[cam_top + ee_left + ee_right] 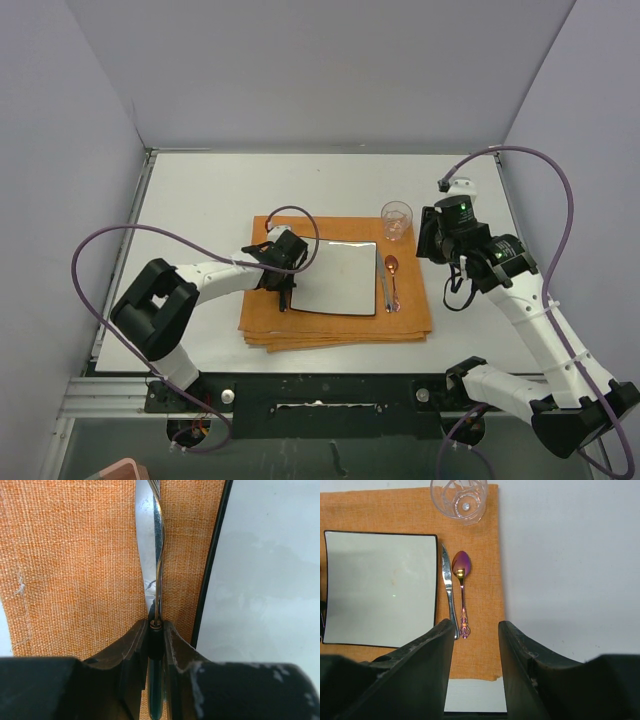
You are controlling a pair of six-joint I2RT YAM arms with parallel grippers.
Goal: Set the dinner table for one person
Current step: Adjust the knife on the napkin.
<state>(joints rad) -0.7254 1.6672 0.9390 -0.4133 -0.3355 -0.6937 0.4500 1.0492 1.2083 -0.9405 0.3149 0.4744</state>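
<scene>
On the white dinner table (200,200) lies an orange folded cloth (330,335) carrying a square white plate (340,280). Right of the plate lie a silver knife (385,290) and a pink-gold spoon (393,275), and a clear glass (396,220) stands at the cloth's far right corner. My left gripper (285,295) is at the plate's left edge. In the left wrist view it (156,630) is shut on a fork (158,570) with a dark green handle, low over the cloth (75,570) beside the plate (270,580). My right gripper (475,635) is open and holds nothing.
The right wrist view shows the plate (380,587), knife (448,590), spoon (461,580), glass (460,497) and bare table (570,570) right of the cloth (480,645). My right gripper (425,240) hovers just right of the glass. Grey walls enclose the table.
</scene>
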